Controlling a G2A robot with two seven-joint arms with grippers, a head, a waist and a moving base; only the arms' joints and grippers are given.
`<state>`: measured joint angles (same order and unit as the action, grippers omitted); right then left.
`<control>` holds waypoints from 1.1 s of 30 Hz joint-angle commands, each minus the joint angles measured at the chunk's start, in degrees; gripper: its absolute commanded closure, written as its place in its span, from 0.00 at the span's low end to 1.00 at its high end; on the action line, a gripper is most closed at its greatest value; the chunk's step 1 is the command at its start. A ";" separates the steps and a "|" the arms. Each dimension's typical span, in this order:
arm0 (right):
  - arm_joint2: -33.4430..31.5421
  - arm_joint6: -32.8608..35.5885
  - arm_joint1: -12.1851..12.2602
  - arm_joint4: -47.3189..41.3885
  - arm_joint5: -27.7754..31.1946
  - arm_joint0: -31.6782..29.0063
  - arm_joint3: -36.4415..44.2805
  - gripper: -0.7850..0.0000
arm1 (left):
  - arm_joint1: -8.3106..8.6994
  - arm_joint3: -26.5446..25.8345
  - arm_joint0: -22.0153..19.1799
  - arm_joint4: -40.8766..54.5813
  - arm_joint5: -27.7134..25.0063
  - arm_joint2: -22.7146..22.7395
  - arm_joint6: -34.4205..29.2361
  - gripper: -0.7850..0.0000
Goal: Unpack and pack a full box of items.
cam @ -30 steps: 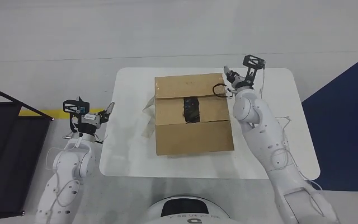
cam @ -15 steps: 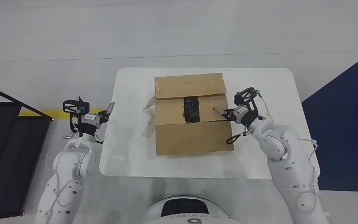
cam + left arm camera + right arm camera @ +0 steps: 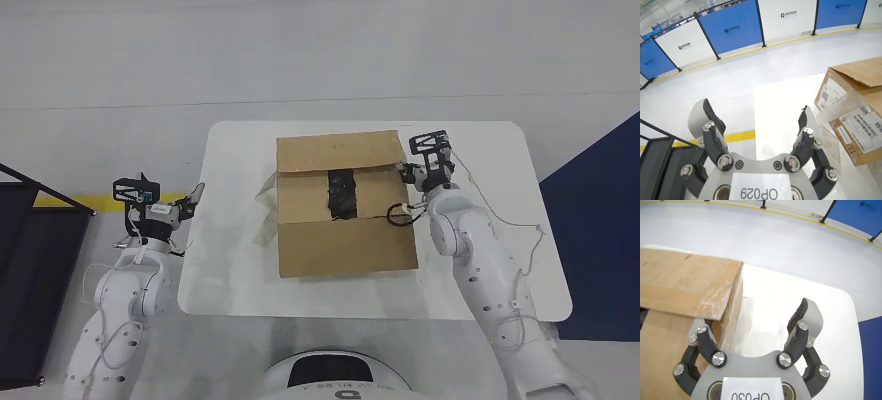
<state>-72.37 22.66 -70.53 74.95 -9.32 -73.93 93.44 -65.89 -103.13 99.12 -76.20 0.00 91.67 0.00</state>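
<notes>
Top view: the box (image 3: pixel 345 205) sits at the middle of the white surface (image 3: pixel 480 290), its two long flaps nearly closed, with a gap between them that exposes a dark item (image 3: pixel 341 194). The right pincer (image 3: pixel 415 172) is at the box's far right corner, probably placed there to lift the far flap. The left pincer (image 3: pixel 190 200) is parked off the surface's left edge, well apart from the box. Left wrist view: the left pincer (image 3: pixel 755 111) is spread wide and empty. This view also shows the box's label-covered side wall and a loose clear film (image 3: pixel 836 117) hanging from it. Right wrist view: the right pincer (image 3: pixel 755 313) is spread wide and clamps nothing. One finger is hidden under the corner of the raised flap (image 3: pixel 683 281); the other finger (image 3: pixel 802 313) is clear over the bare surface, a relation the top view cannot resolve.
</notes>
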 commanded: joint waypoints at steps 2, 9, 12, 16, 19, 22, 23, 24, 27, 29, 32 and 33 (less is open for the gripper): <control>0.25 -1.19 -0.31 -2.51 -2.00 0.53 0.19 0.00 | 0.00 0.00 0.00 0.00 0.00 0.00 0.00 0.00; 0.25 -1.19 -0.31 -2.51 -2.00 0.53 0.19 0.00 | 0.00 0.00 0.00 0.00 0.00 0.00 0.00 0.00; 0.62 -1.55 -0.61 -4.26 -2.75 1.12 -0.09 0.00 | 0.00 0.00 0.00 0.00 0.00 0.00 0.00 0.00; 5.26 -1.53 -3.20 -12.11 -12.86 10.21 -7.97 0.00 | 0.00 0.00 0.00 0.00 0.00 0.00 0.00 0.00; 9.39 -3.15 -5.52 -17.01 -18.95 17.27 -17.17 0.00 | 0.00 0.00 0.00 0.00 0.00 0.00 0.00 0.00; 12.35 -5.87 -7.53 -19.68 -24.63 21.97 -25.11 0.00 | 0.00 0.00 0.00 0.00 0.00 0.00 0.00 0.00; 13.13 -6.11 -8.19 -20.82 -26.42 23.21 -27.21 0.00 | 0.00 0.00 0.00 0.00 0.00 0.00 0.00 0.00; 13.31 -5.93 -8.84 -23.05 -28.40 24.35 -29.03 0.00 | 0.00 0.00 0.00 0.00 0.00 0.00 0.00 0.00; 15.20 -6.36 -10.42 -25.50 -30.97 26.93 -33.53 0.00 | 0.00 0.00 0.00 0.00 0.00 0.00 0.00 0.00; 15.99 -5.56 -11.02 -26.07 -30.80 28.26 -35.80 0.00 | 0.00 0.00 0.00 0.00 0.00 0.00 0.00 0.00; 15.72 -6.00 -11.51 -27.02 -30.15 29.27 -36.69 0.00 | 0.00 0.00 0.00 0.00 0.00 0.00 0.00 0.00; 15.16 -6.53 -11.54 -27.67 -29.58 29.18 -36.27 0.00 | 0.00 0.00 0.00 0.00 0.00 0.00 0.00 0.00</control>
<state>-56.73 16.56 -82.05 47.86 -39.34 -44.67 56.80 -65.89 -103.13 99.12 -76.20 0.00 91.67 0.00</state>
